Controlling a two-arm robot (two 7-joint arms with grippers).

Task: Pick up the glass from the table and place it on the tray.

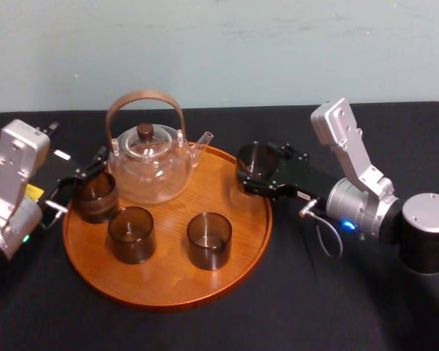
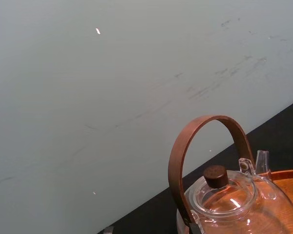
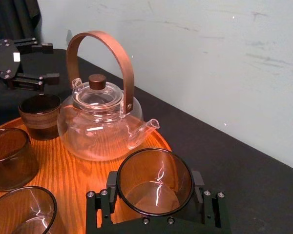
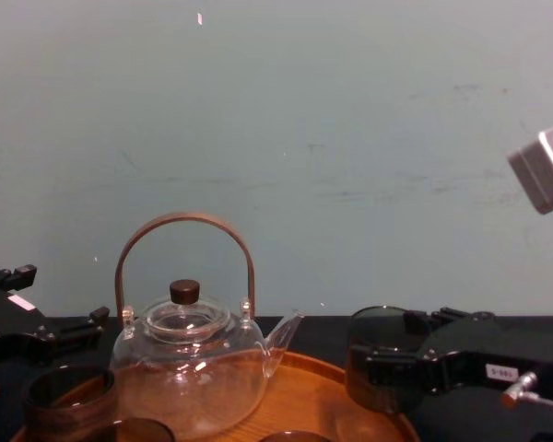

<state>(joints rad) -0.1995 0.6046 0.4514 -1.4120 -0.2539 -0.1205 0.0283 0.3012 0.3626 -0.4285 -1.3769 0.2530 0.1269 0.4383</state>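
My right gripper (image 1: pixel 251 178) is shut on a smoky brown glass (image 1: pixel 253 162), holding it upright at the right rim of the round wooden tray (image 1: pixel 168 281). The wrist view shows that glass (image 3: pixel 155 181) clamped between the black fingers, just over the tray (image 3: pixel 80 170) edge. From the chest view the held glass (image 4: pixel 378 364) hangs over the tray's right edge. My left gripper (image 1: pixel 86 172) stands open at the tray's left side, just behind another glass (image 1: pixel 95 196) and apart from it. The black table (image 1: pixel 300 307) lies all around.
A glass teapot (image 1: pixel 150 164) with a brown hoop handle stands at the back of the tray, its spout pointing toward the held glass. Two more brown glasses (image 1: pixel 132 234) (image 1: pixel 208 240) stand on the tray's front half. A pale wall rises behind the table.
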